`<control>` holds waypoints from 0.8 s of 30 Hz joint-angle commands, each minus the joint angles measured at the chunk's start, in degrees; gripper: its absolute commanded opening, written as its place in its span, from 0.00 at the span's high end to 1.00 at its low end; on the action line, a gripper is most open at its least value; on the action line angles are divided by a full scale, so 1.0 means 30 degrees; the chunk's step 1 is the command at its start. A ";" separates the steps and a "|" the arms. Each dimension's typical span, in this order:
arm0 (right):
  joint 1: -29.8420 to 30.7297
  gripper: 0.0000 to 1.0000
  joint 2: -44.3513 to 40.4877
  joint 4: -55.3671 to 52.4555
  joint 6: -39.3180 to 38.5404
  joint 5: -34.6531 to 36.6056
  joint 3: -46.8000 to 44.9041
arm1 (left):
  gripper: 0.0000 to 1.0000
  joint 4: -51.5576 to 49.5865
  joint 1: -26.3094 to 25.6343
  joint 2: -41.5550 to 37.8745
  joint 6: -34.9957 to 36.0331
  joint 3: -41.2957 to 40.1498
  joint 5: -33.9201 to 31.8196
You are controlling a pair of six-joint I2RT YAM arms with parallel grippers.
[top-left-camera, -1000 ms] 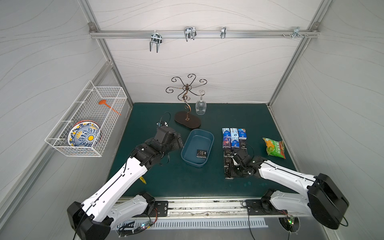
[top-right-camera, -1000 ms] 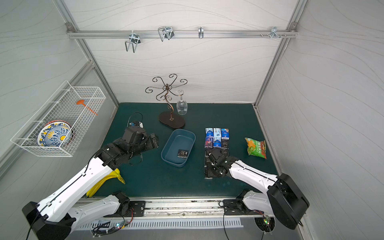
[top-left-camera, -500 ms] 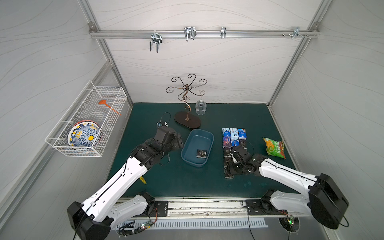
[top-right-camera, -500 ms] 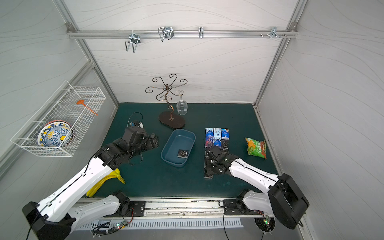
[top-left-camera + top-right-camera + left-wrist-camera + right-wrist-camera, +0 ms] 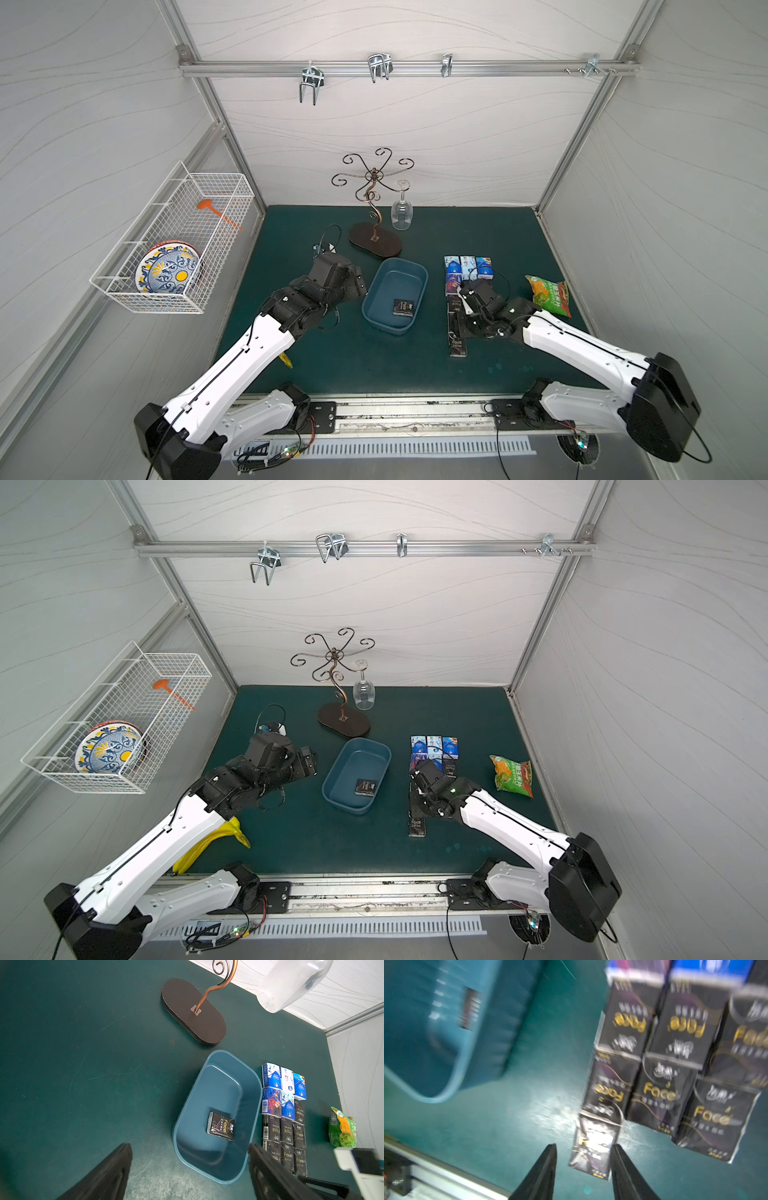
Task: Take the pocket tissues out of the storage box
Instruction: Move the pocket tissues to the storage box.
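While pack (image 5: 221,1126) sits in storage box (image 5: 218,1076), left fingers (image 5: 108,1174) spread, right fingers (image 5: 542,1172) spread; snack bag (image 5: 340,1128) beyond tissue rows (image 5: 286,1130).

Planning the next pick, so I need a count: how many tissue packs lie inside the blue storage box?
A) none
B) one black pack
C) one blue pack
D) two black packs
B: a single black pack lies on the floor of the storage box; the other packs sit in rows on the mat beside it.
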 commanded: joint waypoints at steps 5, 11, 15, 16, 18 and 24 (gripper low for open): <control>0.2427 0.50 0.5614 -0.0921 -0.4542 -0.0079 0.6784 | 0.09 -0.0173 0.0073 0.0303 -0.0016 0.0203 -0.0483; 0.3446 0.47 1.0314 -0.1799 -0.9743 -0.1351 1.1179 | 0.08 -0.0696 0.0092 -0.0226 0.0187 0.0027 -0.1085; 0.3336 0.46 1.2569 -0.2414 -1.1708 -0.1461 1.3000 | 0.08 -0.0902 0.0099 -0.0420 0.0245 0.0098 -0.1167; 0.3295 0.46 1.3180 -0.2705 -1.2136 -0.1498 1.3428 | 0.08 -0.0965 0.0110 -0.0434 0.0262 0.0157 -0.1183; 0.3077 0.46 1.4296 -0.3207 -1.2792 -0.1548 1.4078 | 0.08 -0.1107 0.0100 -0.0478 0.0303 0.0232 -0.1224; 0.2219 0.47 1.6511 -0.3691 -1.3167 -0.0733 1.4952 | 0.07 -0.1262 0.0136 -0.0782 0.0374 0.0203 -0.1461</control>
